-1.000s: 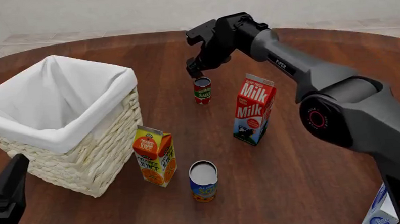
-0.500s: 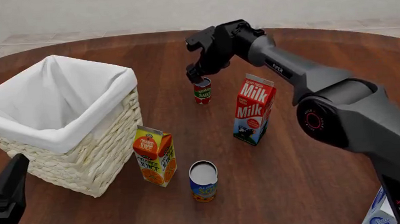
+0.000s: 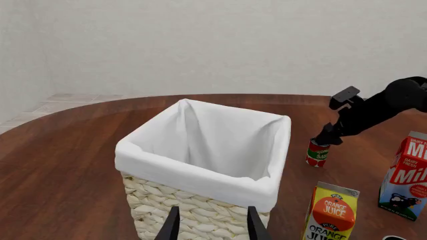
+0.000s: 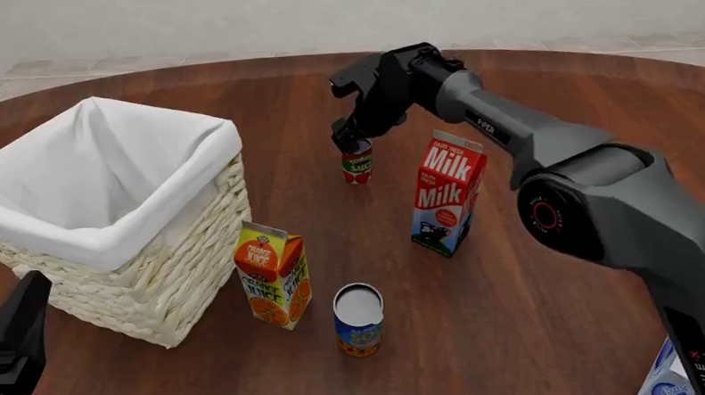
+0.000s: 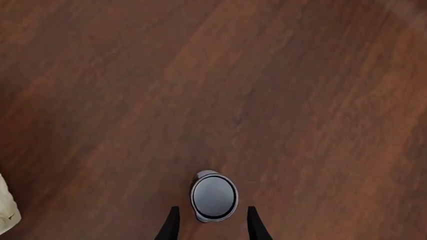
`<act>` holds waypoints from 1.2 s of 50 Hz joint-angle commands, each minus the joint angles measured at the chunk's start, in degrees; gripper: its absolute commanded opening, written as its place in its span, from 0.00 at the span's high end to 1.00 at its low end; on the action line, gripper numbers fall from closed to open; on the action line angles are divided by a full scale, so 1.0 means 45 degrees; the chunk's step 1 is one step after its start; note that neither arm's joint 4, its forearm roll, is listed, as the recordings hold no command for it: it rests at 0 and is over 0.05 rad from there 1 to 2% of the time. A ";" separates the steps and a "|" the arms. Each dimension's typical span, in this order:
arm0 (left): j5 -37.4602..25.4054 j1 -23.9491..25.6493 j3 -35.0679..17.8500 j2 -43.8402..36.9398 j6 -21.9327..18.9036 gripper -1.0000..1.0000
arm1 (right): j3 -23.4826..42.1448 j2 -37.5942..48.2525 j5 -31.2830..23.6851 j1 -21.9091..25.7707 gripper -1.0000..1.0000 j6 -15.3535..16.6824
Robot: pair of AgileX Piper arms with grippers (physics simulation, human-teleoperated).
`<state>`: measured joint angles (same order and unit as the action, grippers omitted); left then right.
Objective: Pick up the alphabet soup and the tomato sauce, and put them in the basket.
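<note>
Over the last second the right claw [image 4: 350, 144] has come down from above the tomato sauce can [image 4: 357, 165] until its tips reach the can's top rim. Seen from the right wrist, the two dark fingers [image 5: 171, 225] stand apart with the can's dark lid [image 5: 214, 196] between them, a gap on each side, so the claw is spread and not yet pinching. The can stands upright on the tabletop [image 4: 536, 323], well beyond the other groceries.

The milk carton [image 4: 449, 193] stands just to the right of the tomato sauce, near the right arm's forearm. The orange juice carton [image 4: 273, 274] stands close against the near corner of the basket [image 4: 177, 276], and the soup can [image 4: 360, 319] stands upright just beside it, nearer the camera, with its pale top showing. The basket sits on the left of the tabletop, its white lining [image 3: 200, 172] folded over the rim.

The left claw [image 3: 212, 225] hangs low before the basket's wicker wall, fingers apart, holding nothing. Another carton [image 4: 666, 376] peeks in at the front view's lower right corner.
</note>
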<state>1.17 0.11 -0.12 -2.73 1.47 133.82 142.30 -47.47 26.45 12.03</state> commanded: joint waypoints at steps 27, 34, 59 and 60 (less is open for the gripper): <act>0.0000 0.0000 0.0000 0.0000 0.0000 0.00 | -0.0629 0.0075 0.0454 -0.0075 0.00 0.0027; 0.0000 0.0000 0.0000 0.0000 0.0000 0.00 | -0.0984 -0.0034 0.0670 -0.0065 0.00 0.0019; 0.0000 0.0000 0.0000 0.0000 0.0000 0.00 | 0.0240 0.0827 0.0089 -0.0129 0.00 0.0098; 0.0000 0.0000 0.0000 0.0000 0.0000 0.00 | 0.0378 0.0894 0.0025 -0.0127 0.00 0.0092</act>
<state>1.17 0.11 -0.12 -2.73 1.47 131.21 143.89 -45.22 25.90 12.40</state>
